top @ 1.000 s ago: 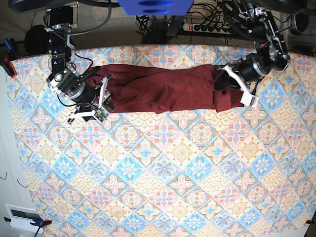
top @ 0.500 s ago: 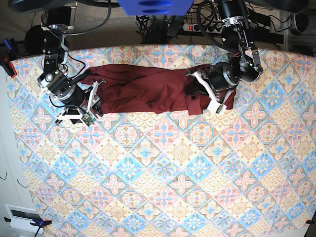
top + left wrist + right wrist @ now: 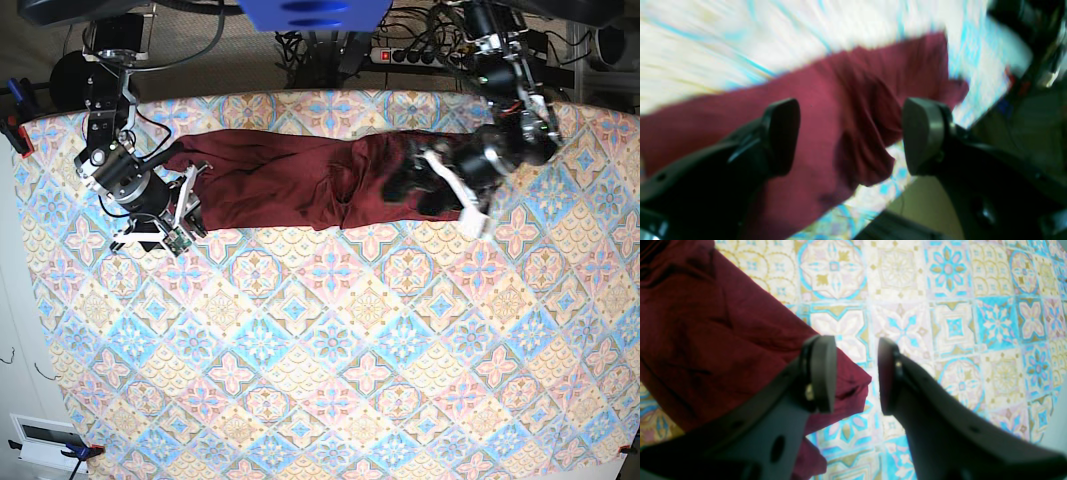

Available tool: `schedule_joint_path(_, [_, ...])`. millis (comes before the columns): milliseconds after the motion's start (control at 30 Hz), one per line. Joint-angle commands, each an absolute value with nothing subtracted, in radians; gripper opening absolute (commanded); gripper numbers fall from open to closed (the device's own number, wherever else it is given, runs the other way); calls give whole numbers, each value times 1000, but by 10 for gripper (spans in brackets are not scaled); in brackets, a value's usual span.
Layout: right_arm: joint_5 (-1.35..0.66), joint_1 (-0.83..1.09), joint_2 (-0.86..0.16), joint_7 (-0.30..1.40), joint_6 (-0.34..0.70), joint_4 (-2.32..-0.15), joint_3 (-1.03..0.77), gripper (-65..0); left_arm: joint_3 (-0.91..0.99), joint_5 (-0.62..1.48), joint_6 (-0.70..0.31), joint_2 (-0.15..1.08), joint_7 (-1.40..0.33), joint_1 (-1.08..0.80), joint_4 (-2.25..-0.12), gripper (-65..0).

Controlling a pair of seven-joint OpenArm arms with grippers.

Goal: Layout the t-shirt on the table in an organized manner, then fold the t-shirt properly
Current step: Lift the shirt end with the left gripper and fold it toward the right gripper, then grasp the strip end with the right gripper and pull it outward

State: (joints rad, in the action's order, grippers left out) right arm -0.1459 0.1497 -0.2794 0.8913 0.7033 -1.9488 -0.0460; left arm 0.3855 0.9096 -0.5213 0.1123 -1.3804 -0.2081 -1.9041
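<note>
The dark maroon t-shirt [image 3: 290, 175] lies in a long band along the far side of the table [image 3: 330, 330], its right end bunched and doubled over. My left gripper [image 3: 425, 185] hovers over that doubled end. In the blurred left wrist view it [image 3: 850, 133] is open wide, with the t-shirt [image 3: 826, 110] below and nothing between the fingers. My right gripper [image 3: 190, 205] sits at the shirt's left end. In the right wrist view it [image 3: 855, 373] is open, one finger [image 3: 821, 373] over a corner of the t-shirt [image 3: 706, 340].
A power strip [image 3: 420, 55] and cables lie beyond the table's far edge. Clamps [image 3: 15, 125] hold the cloth at the left edge, and a white box [image 3: 45, 440] sits off the front left corner. Patterned cloth stretches from the shirt to the near edge.
My left gripper carried the shirt's right end leftward over the body, then opened and let it go. My right gripper shifted slightly left over the shirt's left end.
</note>
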Motion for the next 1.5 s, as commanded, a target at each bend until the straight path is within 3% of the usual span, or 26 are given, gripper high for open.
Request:
schedule_joint_path(0, [-157, 139, -289, 877, 698, -1966, -51, -450, 415, 935, -524, 137, -1371, -203, -1917, -220])
schedule_joint_path(200, [-157, 139, -289, 891, 698, -1966, -42, -448, 496, 935, -522, 248, -1368, -223, -1913, -316])
schedule_joint_path(400, [-200, 134, -263, 1064, 698, -1957, -74, -447, 503, 935, -522, 318, -1366, -234, -1850, -390])
schedule_joint_path(500, [-348, 133, -257, 1155, 698, -1913, -174, -436, 503, 935, -522, 318, -1365, -234, -1801, -397])
schedule_joint_path(667, [-619, 131, -257, 1288, 698, -1689, -309, -330, 498, 935, -522, 325, -1317, -236, -1745, -397])
schedule_joint_path(767, [-720, 108, -278, 1285, 698, -1564, -326, -329, 496, 935, -522, 325, -1314, -236, -1745, -397])
schedule_joint_path(1067, [-889, 45, -303, 1285, 698, -1420, -326, -328, 495, 935, -524, 325, -1313, -234, -1745, -397])
schedule_joint_path(1467, [-895, 76, -263, 1290, 698, -1366, -318, -328, 496, 935, -526, 325, -1313, -234, -1745, -397])
